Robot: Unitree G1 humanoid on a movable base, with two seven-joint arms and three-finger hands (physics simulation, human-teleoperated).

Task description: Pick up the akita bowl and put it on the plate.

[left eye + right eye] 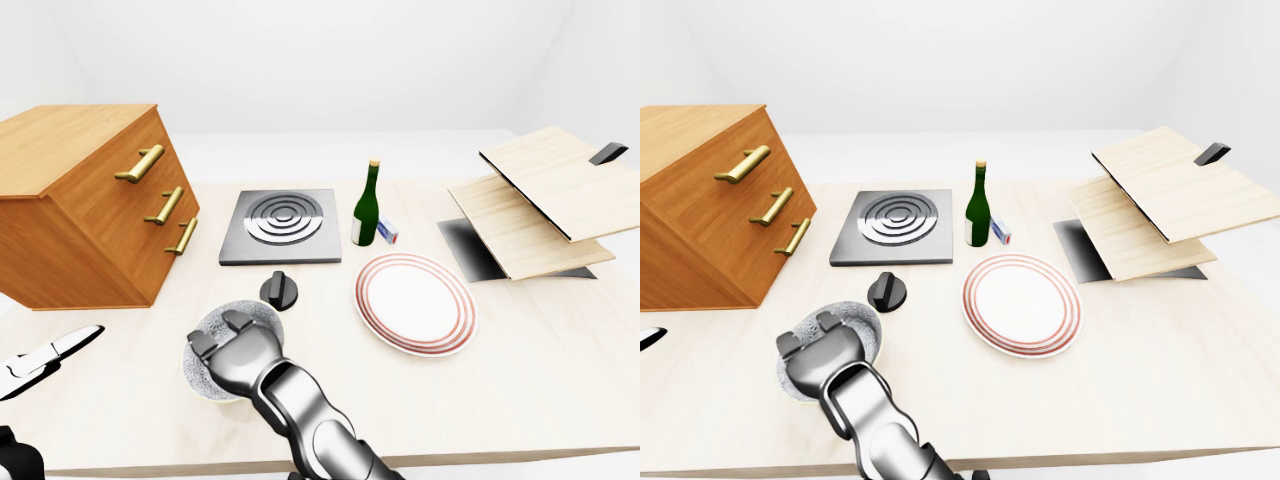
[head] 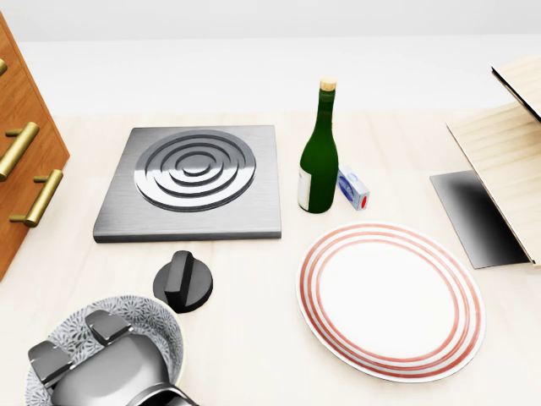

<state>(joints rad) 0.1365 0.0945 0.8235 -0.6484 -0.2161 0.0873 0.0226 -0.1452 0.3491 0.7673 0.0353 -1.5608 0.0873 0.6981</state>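
1. Your left hand [image 1: 52, 355] seems to be the pale, dark-edged shape at the far left edge of the left-eye view. You cannot tell how its fingers stand.
2. The brown wooden drawer cabinet [image 1: 90, 215] with brass handles stands at the left of the pale wooden counter [image 2: 254, 347].
3. The grey, speckle-patterned akita bowl [image 2: 148, 315] sits on the counter at the head view's bottom left, well apart from the plate.
4. Your shiny metal right hand [image 2: 106, 372] covers the bowl's near side. Two fingers [image 2: 106, 326] dip inside over the rim and the third is hidden, so you cannot tell whether they are closed on it.
5. A black round knob [image 2: 183, 282] lies just beside the bowl's upper right rim, between the bowl and the square brushed-metal hotplate [image 2: 194, 173] with raised rings.
6. A dark green glass bottle [image 2: 319, 152] stands upright to the right of the hotplate, with a small blue-and-white box [image 2: 353, 188] just beside it.
7. The white round plate [image 2: 390, 300] with red rings lies flat below the bottle.
8. A pale wooden rack [image 1: 545, 200] of tilted boards stands over a dark panel [image 2: 473, 216] at the right.
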